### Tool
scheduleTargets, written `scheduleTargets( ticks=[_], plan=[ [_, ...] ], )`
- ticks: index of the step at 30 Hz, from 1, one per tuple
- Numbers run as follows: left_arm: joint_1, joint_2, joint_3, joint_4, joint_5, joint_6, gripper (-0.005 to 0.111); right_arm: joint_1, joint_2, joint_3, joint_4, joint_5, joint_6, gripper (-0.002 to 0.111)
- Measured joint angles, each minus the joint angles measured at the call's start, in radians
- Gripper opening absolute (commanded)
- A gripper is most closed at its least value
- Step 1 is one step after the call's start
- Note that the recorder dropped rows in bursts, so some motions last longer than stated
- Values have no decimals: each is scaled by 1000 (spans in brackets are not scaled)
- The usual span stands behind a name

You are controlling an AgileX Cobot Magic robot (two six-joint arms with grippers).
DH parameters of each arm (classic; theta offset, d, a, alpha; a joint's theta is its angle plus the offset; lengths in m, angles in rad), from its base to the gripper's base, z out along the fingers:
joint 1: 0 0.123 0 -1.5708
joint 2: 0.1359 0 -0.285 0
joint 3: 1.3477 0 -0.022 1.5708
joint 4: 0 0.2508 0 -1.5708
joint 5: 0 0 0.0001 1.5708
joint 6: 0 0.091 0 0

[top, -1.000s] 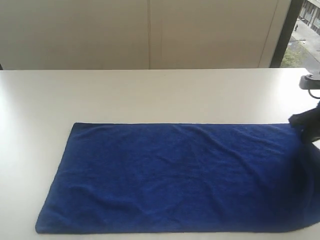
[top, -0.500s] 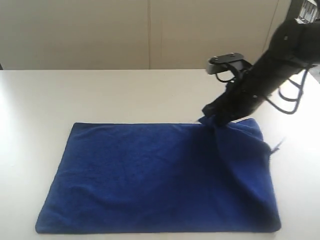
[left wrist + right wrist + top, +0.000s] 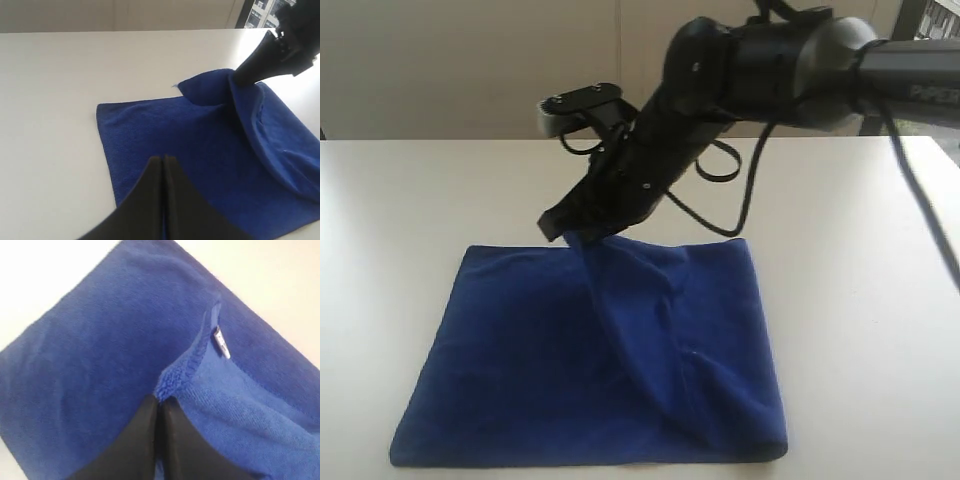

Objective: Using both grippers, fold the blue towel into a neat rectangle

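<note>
Moved since a second ago: one end of the blue towel [image 3: 520, 360], then already held and partly lifted at the frame's edge, is now lifted higher and carried back over the rest of the cloth. The right gripper [image 3: 560, 226], then barely in view at the far side, has swung in above the towel's back edge.

Item 1, blue towel. Deep blue terry, on the table [image 3: 400, 190].
- The part away from the right gripper lies flat, a single layer with straight edges.
- The lifted end hangs from the right gripper's tips as a slanting fold, running down to the cloth's front corner on that arm's side.
- A hemmed corner with a small white tag [image 3: 220, 342] sits just beyond the pinch point.

Item 2, right gripper. Black, clenched on the towel's corner, terry bunched between the fingers. It is raised off the table, directly over the cloth's back edge.

Item 3, right arm [image 3: 770, 60]. Black, reaching in from that side, with looping cables [image 3: 720, 170] beneath it.

Item 4, left gripper [image 3: 163, 160]. Black, fingers pressed together, grasping nothing. It hangs beyond the towel's edge, well apart from the right gripper. It does not touch the cloth.

Item 5, table. Pale and plain, showing on all sides of the towel.
</note>
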Motion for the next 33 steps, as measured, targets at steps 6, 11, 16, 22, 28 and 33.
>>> scheduleTargets(
  ticks=[6,11,16,22,28,33],
  plan=[
    [0,0,0,0,0,0,0,95,85,-103,0,0,29,0],
    [0,0,0,0,0,0,0,133,157,-187,0,0,52,0],
    [0,0,0,0,0,0,0,147,199,-258,13,2,76,0],
    [0,0,0,0,0,0,0,147,217,-313,27,-23,82,0],
    [0,0,0,0,0,0,0,147,267,-326,52,-54,75,5],
    [0,0,0,0,-2,0,0,147,303,-326,103,-60,2,42]
  ],
)
